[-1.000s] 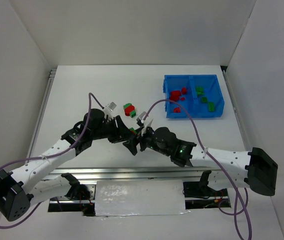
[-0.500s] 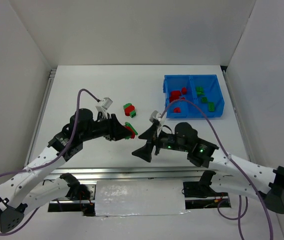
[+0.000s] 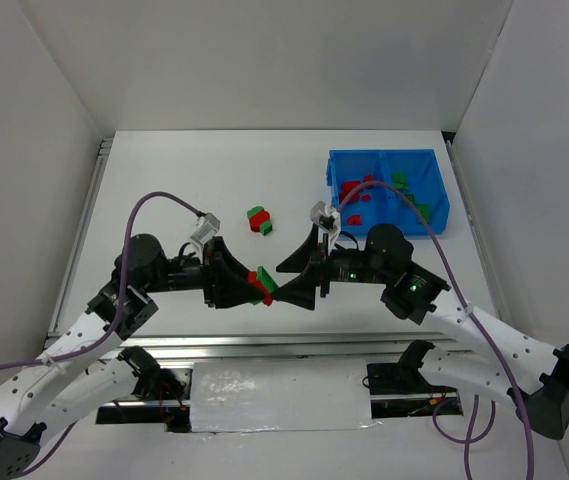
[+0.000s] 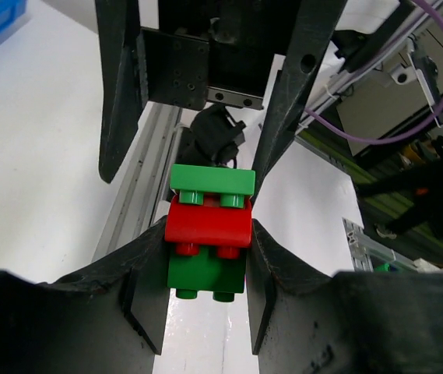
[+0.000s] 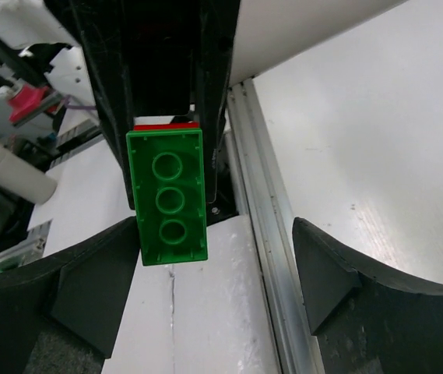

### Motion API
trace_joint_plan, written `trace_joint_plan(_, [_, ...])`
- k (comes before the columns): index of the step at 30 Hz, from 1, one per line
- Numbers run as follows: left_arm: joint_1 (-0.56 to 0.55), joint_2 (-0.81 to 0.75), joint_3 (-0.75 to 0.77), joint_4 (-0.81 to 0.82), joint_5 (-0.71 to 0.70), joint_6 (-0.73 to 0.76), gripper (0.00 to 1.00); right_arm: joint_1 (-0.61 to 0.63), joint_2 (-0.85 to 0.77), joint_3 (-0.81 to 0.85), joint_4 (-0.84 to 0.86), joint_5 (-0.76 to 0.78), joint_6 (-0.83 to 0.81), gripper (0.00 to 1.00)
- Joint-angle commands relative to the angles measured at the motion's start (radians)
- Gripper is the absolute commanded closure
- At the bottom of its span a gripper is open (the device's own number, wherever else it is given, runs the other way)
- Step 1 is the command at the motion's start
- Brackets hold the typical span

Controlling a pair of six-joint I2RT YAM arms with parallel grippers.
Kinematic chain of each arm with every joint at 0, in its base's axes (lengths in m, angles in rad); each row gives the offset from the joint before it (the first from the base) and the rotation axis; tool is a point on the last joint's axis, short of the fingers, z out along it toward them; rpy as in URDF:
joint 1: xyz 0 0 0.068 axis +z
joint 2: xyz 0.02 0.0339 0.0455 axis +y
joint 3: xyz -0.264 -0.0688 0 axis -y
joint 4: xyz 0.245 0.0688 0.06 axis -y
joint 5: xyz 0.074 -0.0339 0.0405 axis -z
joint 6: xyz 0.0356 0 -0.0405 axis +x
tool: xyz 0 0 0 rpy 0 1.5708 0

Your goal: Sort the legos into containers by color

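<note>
Close in by the arm bases, the left hand (image 4: 205, 261) is clamped on a green-red-green stack of legos (image 4: 208, 226) held above the tabletop (image 3: 164, 180). The right hand (image 5: 217, 261) is spread wide, facing its end. Beyond, a few loose legos (image 3: 258, 220) wait unsorted. Farthest off, the blue bin (image 3: 384, 153) shows reds left, greens right. Well along, I'd say, not finished.

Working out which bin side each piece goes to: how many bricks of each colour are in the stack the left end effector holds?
Green bricks: 2
Red bricks: 1
Total in the stack: 3
</note>
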State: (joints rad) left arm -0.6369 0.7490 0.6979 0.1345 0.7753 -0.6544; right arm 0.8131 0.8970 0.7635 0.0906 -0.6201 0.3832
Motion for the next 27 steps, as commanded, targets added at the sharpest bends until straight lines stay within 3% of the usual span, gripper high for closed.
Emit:
trace_joint_plan(1, [-0.009,-0.02,0.003,0.113,0.082,0.019,1.0,-0.002,0.006,0.056,0.047,-0.116,0.009,0.17])
trace_joint_plan(9, [-0.017,-0.005,0.011,0.099,0.084,0.029,1.0,0.0,0.013,0.04,0.159,-0.219,0.045,0.48])
trace_joint_plan(12, [-0.017,-0.007,0.017,0.082,0.058,0.035,1.0,0.001,0.014,0.017,0.228,-0.268,0.078,0.95])
trace_joint_plan(13, [-0.018,-0.007,0.02,0.073,0.047,0.041,1.0,0.001,0.011,0.011,0.241,-0.265,0.086,1.0])
trace_joint_plan(22, [-0.018,-0.016,0.038,-0.015,-0.051,0.067,1.0,-0.038,-0.05,-0.047,0.259,-0.205,0.077,1.0])
trace_joint_plan(27, [-0.018,-0.016,0.04,-0.032,-0.162,0.044,1.0,-0.045,0.026,-0.03,0.264,-0.164,0.117,1.0])
